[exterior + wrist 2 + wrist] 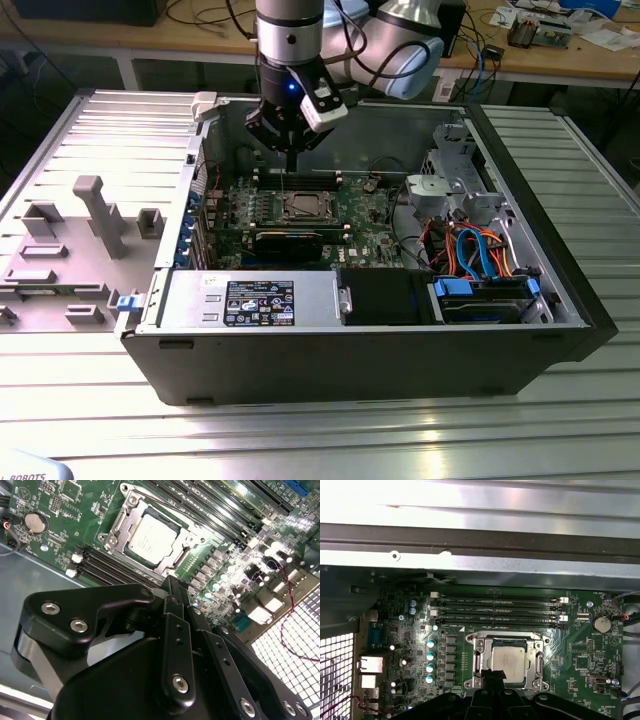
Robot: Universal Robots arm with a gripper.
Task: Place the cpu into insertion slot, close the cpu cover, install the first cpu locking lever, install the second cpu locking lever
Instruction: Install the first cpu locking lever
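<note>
One black open-sided computer case (350, 360) lies on a ribbed silver metal table (300, 440), near the table's middle; toward the table's edge at the exterior view's left sits a flat grey fixture plate with upright grey blocks (90, 215), and beyond the far edge a wooden workbench (560, 62) strewn with cables runs across the room; inside the case a green motherboard (370, 215) covers the floor, with blue and orange cables (470, 250) bundled toward the corner at the exterior view's right; the small square cpu with a dull silver-grey top (150, 537) sits in the square insertion slot (135, 556) near the board's middle, beside the long black memory slots (495, 611); the thin silvery cpu cover frame (191, 541) lies flat around the chip, its window showing the metal top; the black gripper (292, 160) hangs above the board just beside the slot, apart from it; its jaws are drawn together and hold nothing; a round silver coin cell (601, 624) lies near one board edge.
</note>
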